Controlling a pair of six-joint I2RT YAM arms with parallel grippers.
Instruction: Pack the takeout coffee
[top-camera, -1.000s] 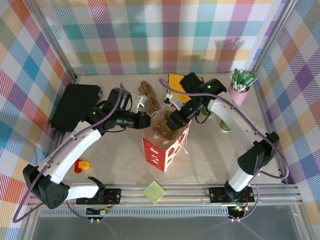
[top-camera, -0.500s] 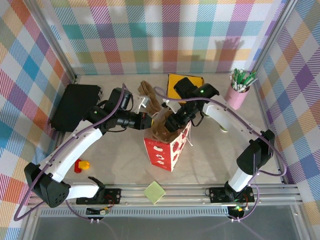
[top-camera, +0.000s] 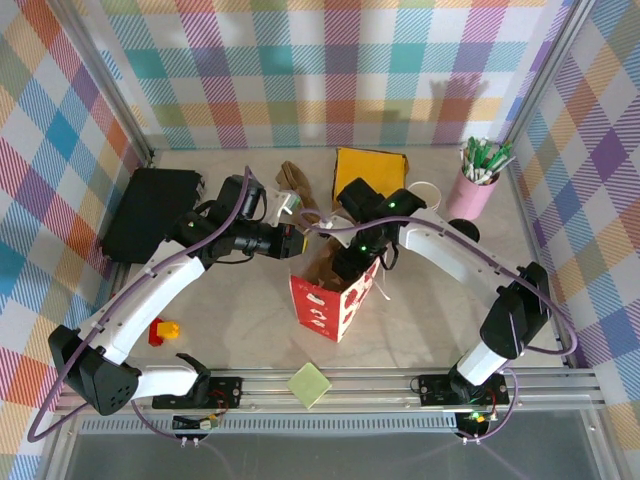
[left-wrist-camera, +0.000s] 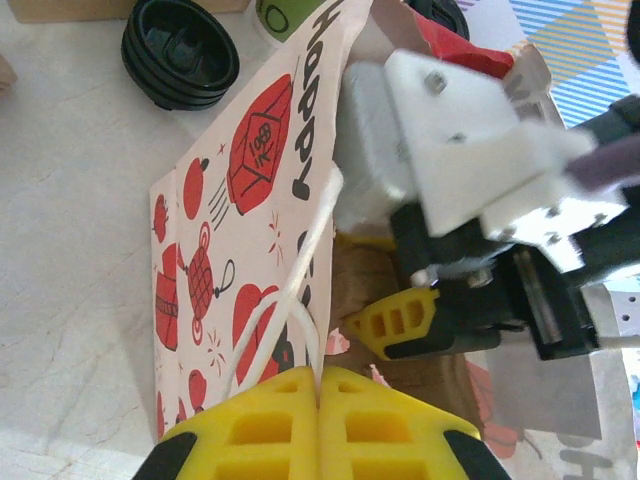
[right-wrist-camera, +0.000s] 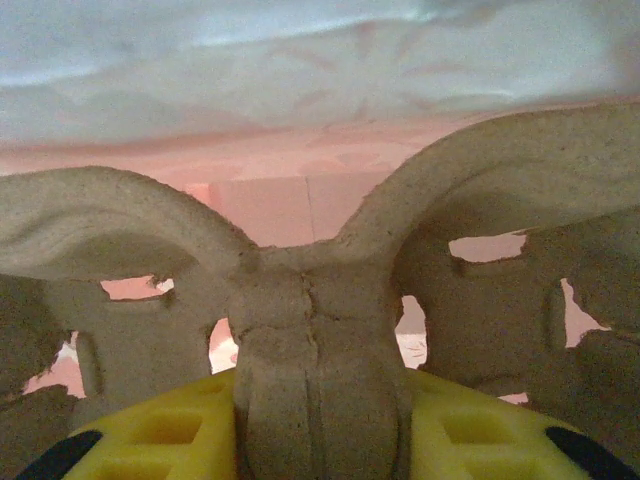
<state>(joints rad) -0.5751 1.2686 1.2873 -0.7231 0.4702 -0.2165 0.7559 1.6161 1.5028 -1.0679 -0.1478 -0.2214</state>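
Now the right pincer (right-wrist-camera: 320, 405) grips a pulp carrier (right-wrist-camera: 320, 300) inside the bag (top-camera: 322, 310), and the left pincer (left-wrist-camera: 320, 400) pinches the bag's edge; the coffee (top-camera: 464, 233) stands right of the bag, nearer the right arm.

The pale marbled tabletop (top-camera: 230, 320) carries a red printed paper bag (top-camera: 320, 308) at centre, a flat black box (top-camera: 140, 210) on the left, a yellow square sheet (top-camera: 370, 162) and a pink pen-filled cup (top-camera: 472, 190) at the back, and a small red-and-yellow block (top-camera: 164, 329), perhaps a toy.
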